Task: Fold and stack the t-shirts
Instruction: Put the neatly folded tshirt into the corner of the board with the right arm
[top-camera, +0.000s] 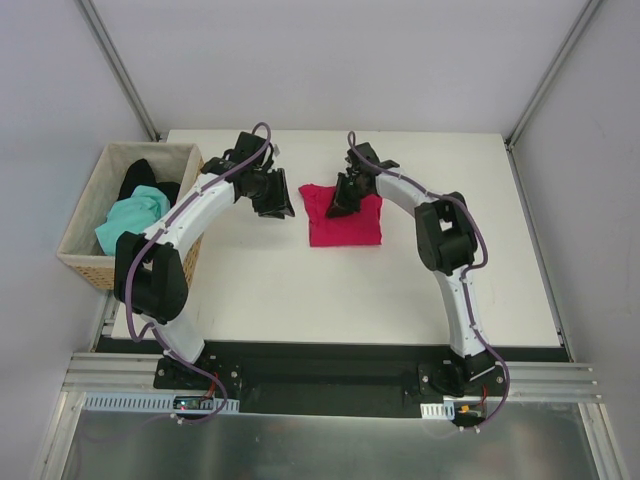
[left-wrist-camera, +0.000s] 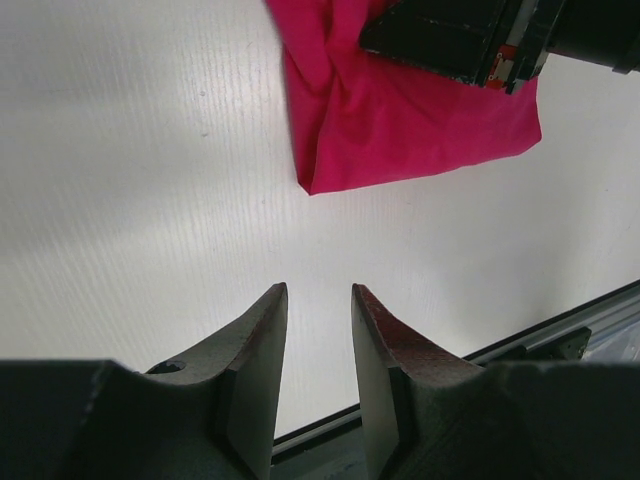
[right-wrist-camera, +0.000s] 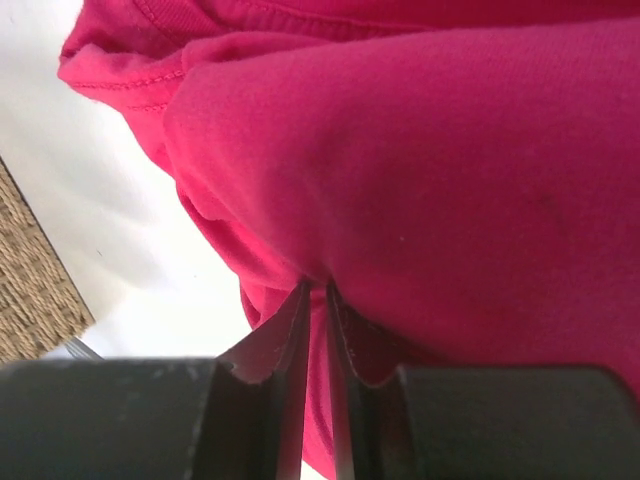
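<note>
Crimson t-shirt (top-camera: 352, 230) lies part-folded on the worktop (top-camera: 300, 290), well right of the wicker basket (top-camera: 78, 256). Right jaws pinch its basket-side edge; left jaws hang narrowly parted and empty between basket and shirt. Folding looks underway; next, that edge needs laying over flat.

The crimson t-shirt (right-wrist-camera: 420, 180) is soft matt knit cloth with a stitched hem, creased where it bunches. The table (top-camera: 300, 290) is a smooth off-white board with a dull sheen (a faint fine grain shows in the left wrist view). The basket (top-camera: 85, 255) is rough tan woven wicker; the mint-green t-shirt (top-camera: 130, 222) and black t-shirt (top-camera: 140, 176) are limp matt cloth. The left gripper (left-wrist-camera: 318, 292) is matt dark plastic, the left arm (top-camera: 195, 210) smooth white plastic, the frame rail (top-camera: 110, 375) brushed metal
</note>
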